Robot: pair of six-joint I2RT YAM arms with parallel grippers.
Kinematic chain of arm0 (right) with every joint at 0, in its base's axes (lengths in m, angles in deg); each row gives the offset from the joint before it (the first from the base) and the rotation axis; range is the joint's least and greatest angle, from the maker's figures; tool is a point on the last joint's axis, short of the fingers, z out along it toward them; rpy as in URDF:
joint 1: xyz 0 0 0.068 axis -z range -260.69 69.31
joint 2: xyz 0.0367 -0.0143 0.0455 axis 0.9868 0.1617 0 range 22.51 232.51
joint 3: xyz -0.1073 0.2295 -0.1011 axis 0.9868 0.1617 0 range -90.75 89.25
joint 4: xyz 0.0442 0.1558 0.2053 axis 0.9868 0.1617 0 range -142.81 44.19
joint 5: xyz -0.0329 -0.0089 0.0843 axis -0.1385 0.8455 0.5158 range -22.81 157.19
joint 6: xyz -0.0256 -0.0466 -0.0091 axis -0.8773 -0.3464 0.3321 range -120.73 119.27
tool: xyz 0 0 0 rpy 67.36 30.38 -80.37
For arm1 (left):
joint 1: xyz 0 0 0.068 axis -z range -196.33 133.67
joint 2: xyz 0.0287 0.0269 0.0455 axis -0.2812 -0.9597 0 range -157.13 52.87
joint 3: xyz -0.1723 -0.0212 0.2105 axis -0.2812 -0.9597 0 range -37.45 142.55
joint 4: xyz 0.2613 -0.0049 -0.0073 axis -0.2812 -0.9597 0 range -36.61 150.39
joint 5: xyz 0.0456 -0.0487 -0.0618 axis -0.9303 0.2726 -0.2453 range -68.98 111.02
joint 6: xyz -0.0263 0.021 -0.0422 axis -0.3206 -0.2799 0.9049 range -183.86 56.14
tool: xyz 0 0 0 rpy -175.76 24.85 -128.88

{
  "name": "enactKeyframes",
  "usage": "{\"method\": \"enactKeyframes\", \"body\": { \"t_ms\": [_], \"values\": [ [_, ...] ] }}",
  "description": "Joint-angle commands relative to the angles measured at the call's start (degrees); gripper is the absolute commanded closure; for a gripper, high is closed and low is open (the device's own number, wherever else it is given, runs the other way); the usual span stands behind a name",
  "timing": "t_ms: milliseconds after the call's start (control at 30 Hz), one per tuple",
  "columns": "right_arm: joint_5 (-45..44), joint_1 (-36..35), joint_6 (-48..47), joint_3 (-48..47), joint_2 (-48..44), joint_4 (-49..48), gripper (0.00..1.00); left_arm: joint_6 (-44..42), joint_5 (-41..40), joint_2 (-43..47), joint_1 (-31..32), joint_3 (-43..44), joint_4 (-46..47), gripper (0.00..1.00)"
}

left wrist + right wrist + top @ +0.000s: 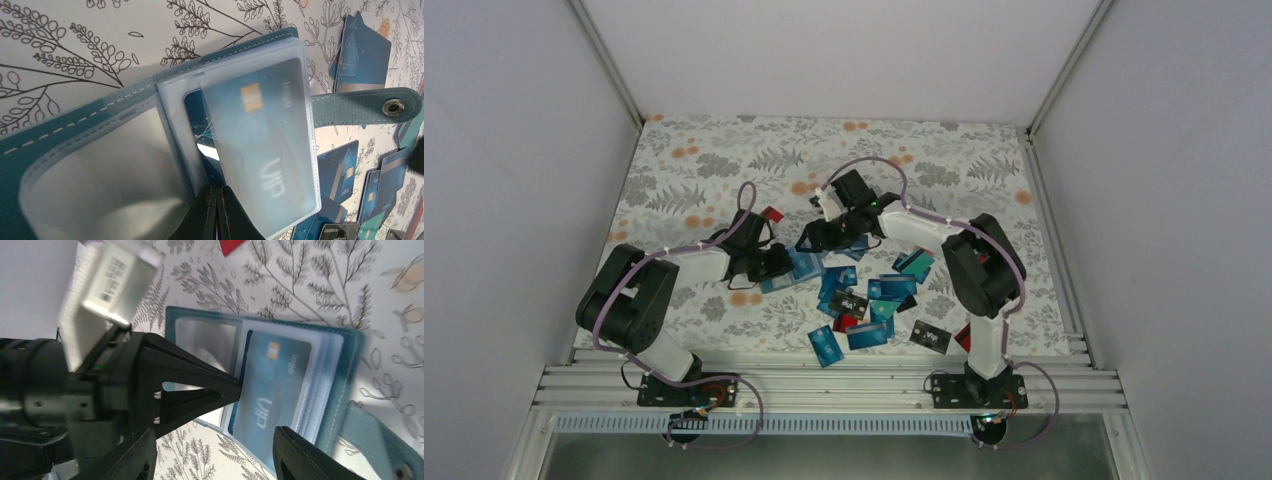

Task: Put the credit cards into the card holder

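**Open card holder pinned at centre**

The left hand [217,212], pressed together, is pinching the open card holder [125,92] at its spine on the surface [724,160]. The right hand [215,432] is hovering spread above a pocketed VIP card [272,385]. Loose credit cards [869,305] are lying beside the holder.

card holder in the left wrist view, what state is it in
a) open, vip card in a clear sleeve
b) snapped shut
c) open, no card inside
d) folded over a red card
a: the card holder lies open, and a VIP card shows through its clear sleeve.
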Motion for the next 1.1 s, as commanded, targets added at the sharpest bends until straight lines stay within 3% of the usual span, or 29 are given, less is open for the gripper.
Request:
{"method": "enactKeyframes", "body": {
  "t_ms": [0,1067],
  "values": [
    [2.15,-1.14,1.35,0.15,4.02,-1.67,0.42,-0.24,-3.04,-2.04,0.53,-2.06,-1.77,0.98],
    [-0.43,-1.23,1.70,1.15,6.32,-0.64,0.43,0.29,-3.06,-2.85,0.96,-2.69,-0.67,0.98]
  ]
}}
